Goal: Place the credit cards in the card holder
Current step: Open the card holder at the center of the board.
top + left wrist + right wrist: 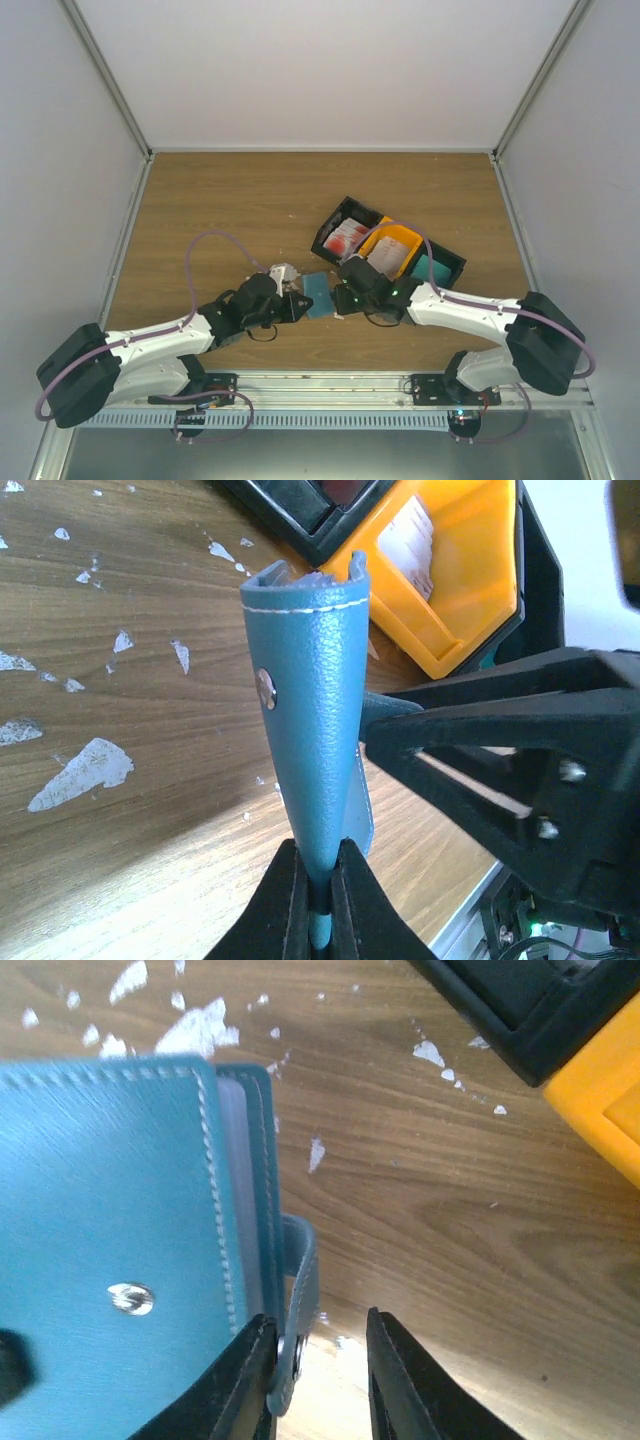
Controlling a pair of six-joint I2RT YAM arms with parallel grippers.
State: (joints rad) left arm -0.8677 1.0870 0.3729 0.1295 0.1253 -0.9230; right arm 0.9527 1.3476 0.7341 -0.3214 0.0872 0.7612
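The card holder (pixel 310 730), light and floppy (it looks like soft stitched leather), stands on edge over the table (pixel 120 630) beside the orange tray (pixel 478 575), pinched in your left gripper (pixel 318 900), while your right gripper (pixel 320 1335) waits, jaws apart, around its snap strap (pixel 300 1280), the likeliest place to grip.

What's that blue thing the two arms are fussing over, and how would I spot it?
On the wooden table, just in front of the black and orange trays, the left gripper pinches the card holder. Only it has white stitching and a silver snap on grained teal.
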